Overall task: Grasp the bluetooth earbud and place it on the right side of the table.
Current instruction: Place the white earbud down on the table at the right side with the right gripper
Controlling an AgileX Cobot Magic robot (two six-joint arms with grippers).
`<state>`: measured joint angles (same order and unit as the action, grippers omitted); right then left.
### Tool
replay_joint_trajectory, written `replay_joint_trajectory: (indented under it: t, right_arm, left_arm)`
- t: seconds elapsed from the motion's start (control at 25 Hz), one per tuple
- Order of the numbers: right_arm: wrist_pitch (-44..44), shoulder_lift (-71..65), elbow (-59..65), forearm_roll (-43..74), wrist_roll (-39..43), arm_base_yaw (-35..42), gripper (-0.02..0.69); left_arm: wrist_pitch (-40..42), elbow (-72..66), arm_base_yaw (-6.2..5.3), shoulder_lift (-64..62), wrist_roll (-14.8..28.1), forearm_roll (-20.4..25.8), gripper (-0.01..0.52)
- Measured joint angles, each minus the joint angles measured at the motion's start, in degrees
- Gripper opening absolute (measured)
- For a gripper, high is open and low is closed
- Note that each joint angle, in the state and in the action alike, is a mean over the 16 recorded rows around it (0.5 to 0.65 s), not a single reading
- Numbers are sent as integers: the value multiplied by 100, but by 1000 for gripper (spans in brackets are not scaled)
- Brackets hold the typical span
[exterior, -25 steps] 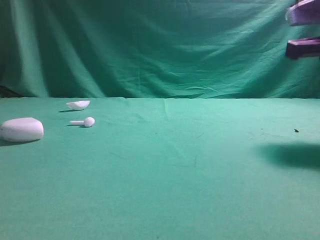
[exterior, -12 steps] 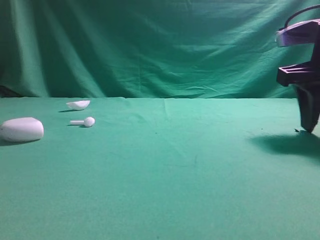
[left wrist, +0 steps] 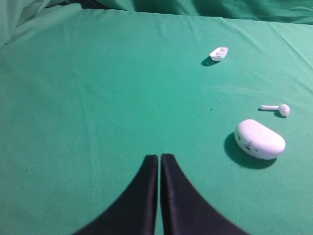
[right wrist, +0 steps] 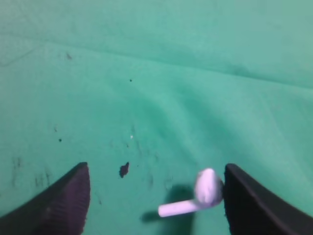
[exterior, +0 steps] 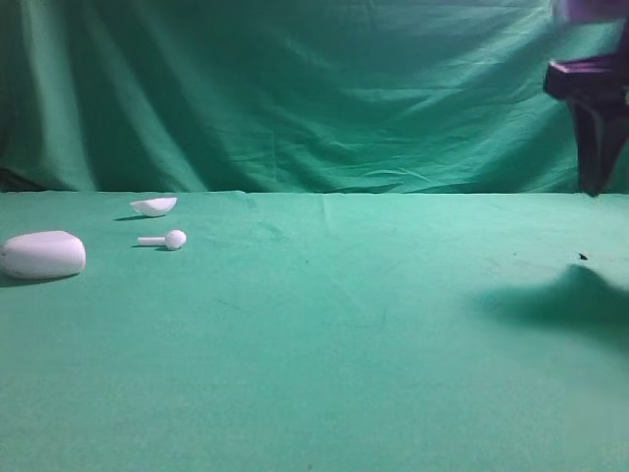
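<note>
Right hand point(right wrist: 151, 196): has lifted from the counter point(exterior: 324, 344) since a moment ago, fingers spread wide, the earbud in view just beside the right one; if they touch, I cannot tell. Earbud point(right wrist: 195, 196): small, glossy white, bent stem, seen by the inner side of the right finger, with the creased green cloth behind; whether placement is done, I cannot tell. Left hand point(left wrist: 159, 157): closed, empty.

The right gripper point(right wrist: 154, 200) has its two dark fingers point(right wrist: 58, 205) far apart, one at the lower left corner and one at the lower right. Between them the earbud point(right wrist: 195, 196) is seen, with the green table point(right wrist: 161, 73) behind it. It is white and glossy, with its oval head just beside the inner edge of the right finger; if they touch, I cannot tell. Its stem points to the lower left. A small dark speck point(right wrist: 124, 169) sits on the cloth left of the earbud, with fainter marks near it.
</note>
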<state>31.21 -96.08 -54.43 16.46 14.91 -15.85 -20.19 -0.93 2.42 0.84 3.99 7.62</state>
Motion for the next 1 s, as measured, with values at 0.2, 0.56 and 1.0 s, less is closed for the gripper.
replay_joint_trajectory:
  t: [0.2,0.56,1.0]
  right_arm:
    - [-27,-213,-15,50,-149,-69,507]
    - [-172,-505,-36,341,-230,-85,507]
    - [-117,-558,-152,578,-212,-79,507]
  left_arm:
    - [0,0,0,0,0,0,0]
    - [0,0,0,0,0,0,0]
    - [0,0,0,0,0,0,0]
